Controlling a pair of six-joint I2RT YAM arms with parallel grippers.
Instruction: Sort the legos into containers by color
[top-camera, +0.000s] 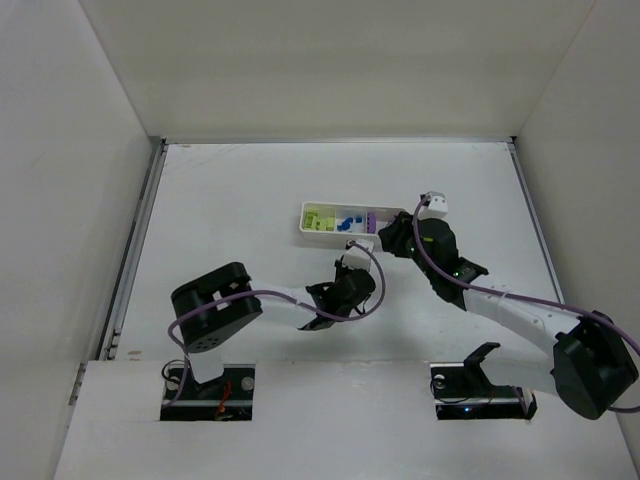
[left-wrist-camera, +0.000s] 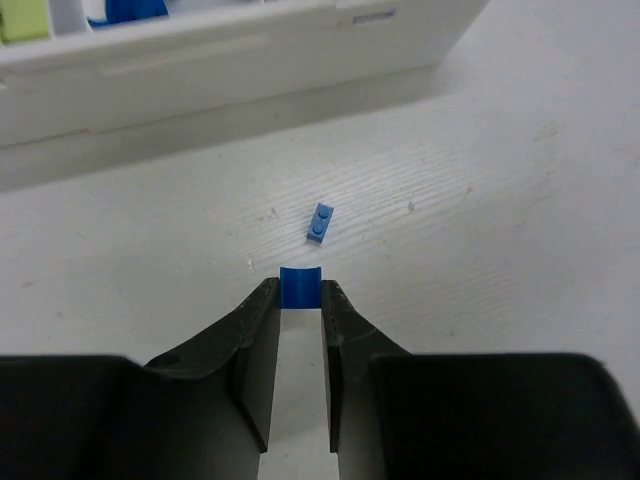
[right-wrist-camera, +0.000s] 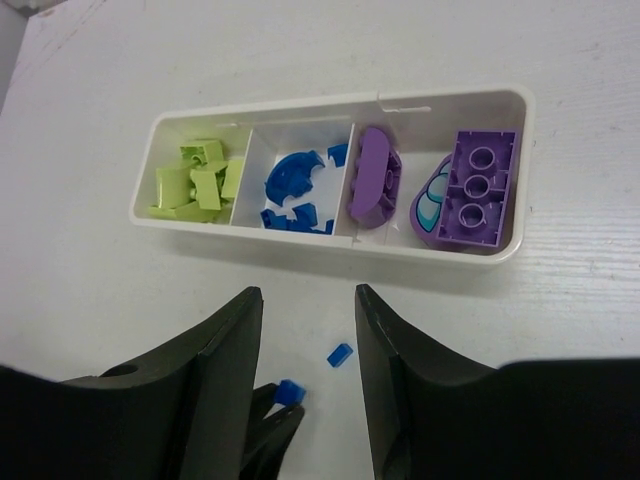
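The white tray (right-wrist-camera: 440, 255) holds lime-green legos (right-wrist-camera: 195, 182) in its left compartment, blue legos (right-wrist-camera: 293, 188) in the one beside it, and purple pieces (right-wrist-camera: 478, 186) in the wide one on the right. My left gripper (left-wrist-camera: 300, 292) is shut on a small blue brick (left-wrist-camera: 300, 286), low over the table just in front of the tray (left-wrist-camera: 200, 60). A second tiny blue brick (left-wrist-camera: 320, 223) lies loose on the table between my left gripper and the tray; it also shows in the right wrist view (right-wrist-camera: 340, 354). My right gripper (right-wrist-camera: 307, 300) is open and empty, hovering above that spot.
In the top view the tray (top-camera: 303, 222) lies mid-table, with the left gripper (top-camera: 352, 268) and right gripper (top-camera: 392, 238) close together at its near side. White walls enclose the table on three sides. A purple cable runs along each arm.
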